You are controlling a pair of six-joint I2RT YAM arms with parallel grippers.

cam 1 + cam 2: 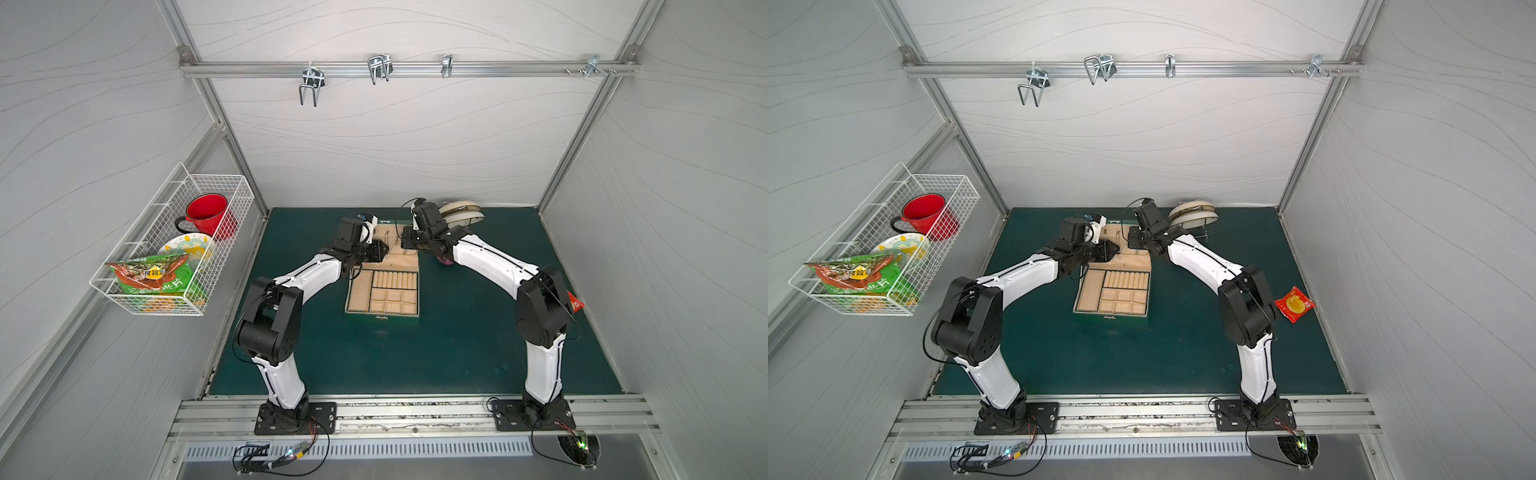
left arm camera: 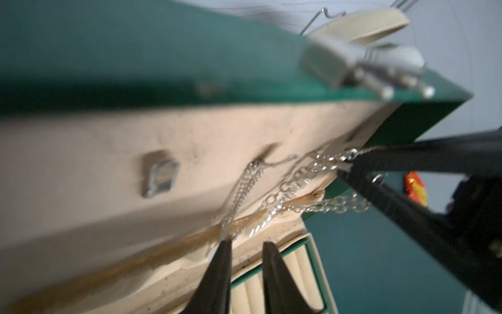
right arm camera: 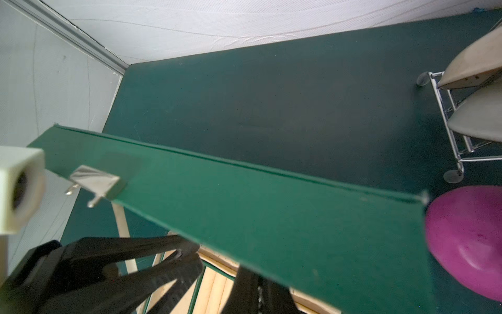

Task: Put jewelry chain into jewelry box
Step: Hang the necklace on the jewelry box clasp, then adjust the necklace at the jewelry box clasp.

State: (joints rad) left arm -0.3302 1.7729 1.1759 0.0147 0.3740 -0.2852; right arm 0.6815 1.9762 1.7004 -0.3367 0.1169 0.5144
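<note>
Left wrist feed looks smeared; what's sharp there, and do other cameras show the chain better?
Left wrist view: jewelry box lining blurred, jewelry chain links fairly crisp. Right wrist view: the box's soft green edge hides nearly all the chain. In both top views: sharp, evenly lit, but the chain is tiny.

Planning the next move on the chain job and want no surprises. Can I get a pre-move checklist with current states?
1. Box open, compartments exposed: ok.
2. Right gripper shut on the chain: ok, the links run into its tips.
3. Chain inside the box: not ok. It drapes across the lining of the lid, with one loop hanging past the lid's side edge.
4. Left gripper empty: cannot tell. Its jaws are parted, but the thin chain ends right at one fingertip.
5. Clearance between the two grippers: cannot tell. They sit close together at the lid.
</note>
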